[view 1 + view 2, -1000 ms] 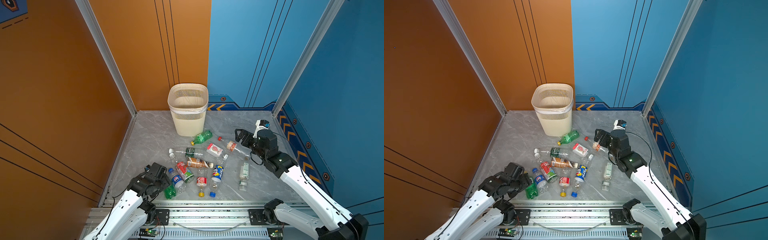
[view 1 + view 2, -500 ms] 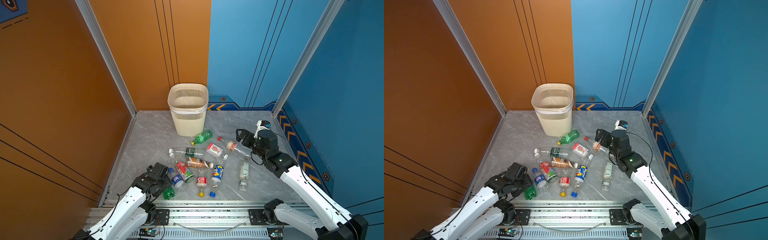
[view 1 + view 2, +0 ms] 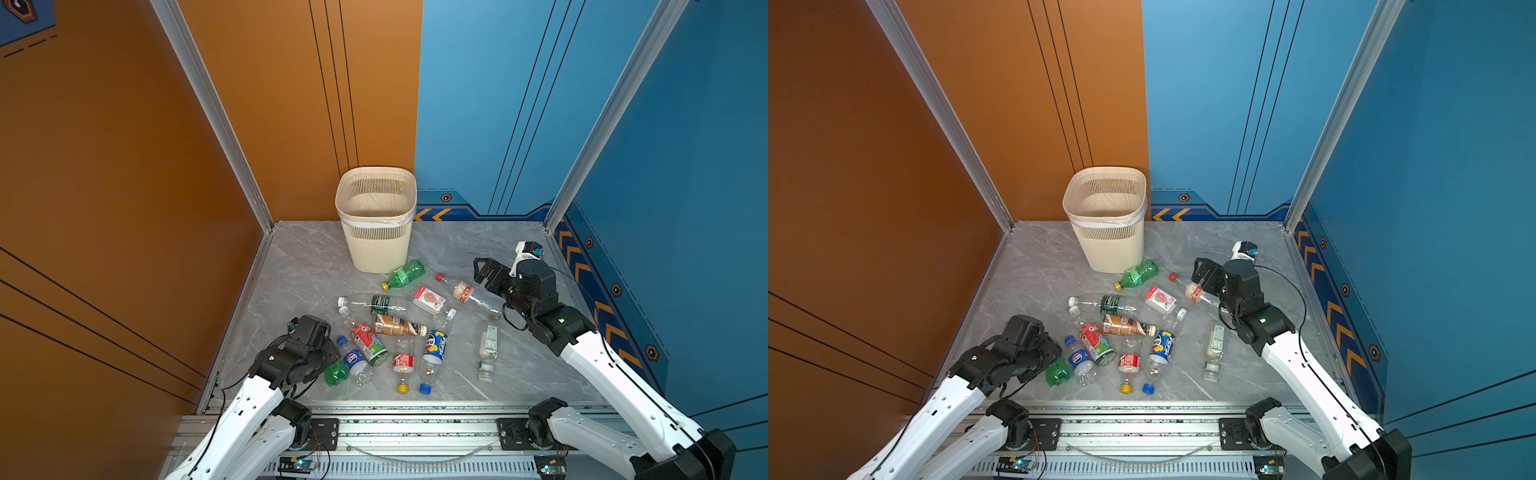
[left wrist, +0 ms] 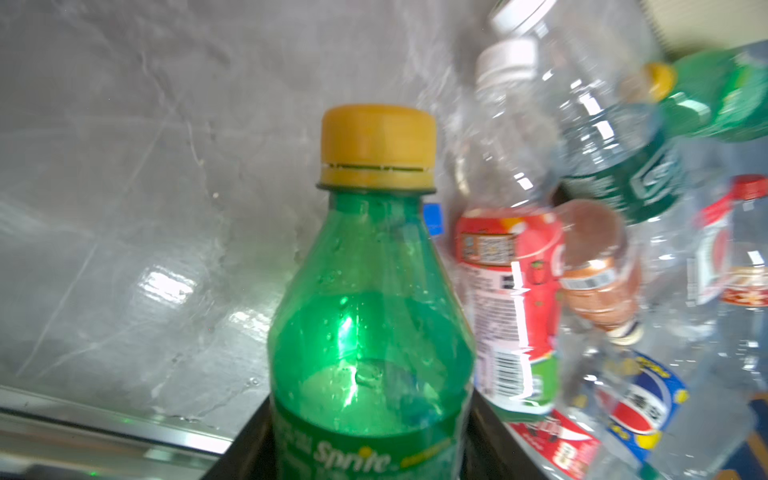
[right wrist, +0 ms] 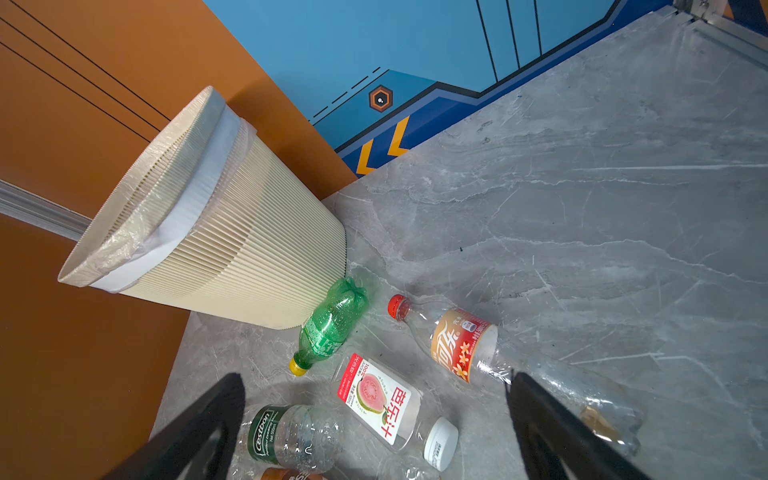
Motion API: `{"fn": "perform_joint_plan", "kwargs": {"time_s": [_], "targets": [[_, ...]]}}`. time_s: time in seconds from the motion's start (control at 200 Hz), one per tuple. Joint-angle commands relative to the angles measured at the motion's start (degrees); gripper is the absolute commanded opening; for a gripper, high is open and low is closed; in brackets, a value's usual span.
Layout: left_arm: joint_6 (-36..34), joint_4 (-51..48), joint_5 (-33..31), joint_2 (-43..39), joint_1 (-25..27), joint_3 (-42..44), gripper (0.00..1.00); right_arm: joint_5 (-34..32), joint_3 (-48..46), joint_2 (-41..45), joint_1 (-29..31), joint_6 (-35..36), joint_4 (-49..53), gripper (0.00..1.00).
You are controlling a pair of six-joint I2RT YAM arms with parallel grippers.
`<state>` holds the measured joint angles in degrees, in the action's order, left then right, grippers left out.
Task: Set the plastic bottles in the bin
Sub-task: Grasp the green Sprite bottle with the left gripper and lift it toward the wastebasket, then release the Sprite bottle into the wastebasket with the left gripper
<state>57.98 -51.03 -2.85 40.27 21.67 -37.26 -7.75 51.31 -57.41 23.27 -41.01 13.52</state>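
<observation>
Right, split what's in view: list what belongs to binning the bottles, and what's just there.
Job: cream slatted plastic bin; green Sprite bottle with yellow cap, in the left gripper; other scattered plastic bottles; open right gripper.
Just there: grey marble-look tabletop; silver aluminium rail.

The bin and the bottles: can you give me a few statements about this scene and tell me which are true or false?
1. The bin lies on its side. False: it stands upright.
2. The Sprite bottle has a yellow cap. True.
3. The right end effector holds a bottle. False: its jaws stand open, empty.
4. The left end effector is closed on the Sprite bottle. True.
</observation>
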Motion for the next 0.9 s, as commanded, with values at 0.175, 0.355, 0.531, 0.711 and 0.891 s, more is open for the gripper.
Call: {"fn": "perform_joint_plan", "kwargs": {"time_s": [0.175, 0.355, 0.531, 0.711, 0.891], "targets": [[-14.49, -3.82, -0.58, 7.07, -5.98, -21.13, 0.54, 0.13, -1.60, 3.03, -1.25, -0.69, 2.01, 1.00], [-27.38, -3.75, -1.97, 21.74, -6.82, -43.61, 0.54, 0.87, -2.20, 5.35, -2.34, -0.56, 4.13, 1.00], [-35.92, -3.49, -2.60, 35.79, -6.65, -63.17, 0.54, 0.99, -3.78, 8.41, -3.01, -0.98, 6.33, 1.00], [-39.17, -3.01, -1.51, 49.01, -6.69, -80.35, 0.54, 1.25, -5.18, 10.26, -3.31, -1.72, 7.71, 0.99], [-38.99, -1.03, -0.03, 60.54, -6.55, -94.52, 0.54, 1.47, -5.59, 10.61, -3.39, -2.30, 8.15, 1.00]]}}
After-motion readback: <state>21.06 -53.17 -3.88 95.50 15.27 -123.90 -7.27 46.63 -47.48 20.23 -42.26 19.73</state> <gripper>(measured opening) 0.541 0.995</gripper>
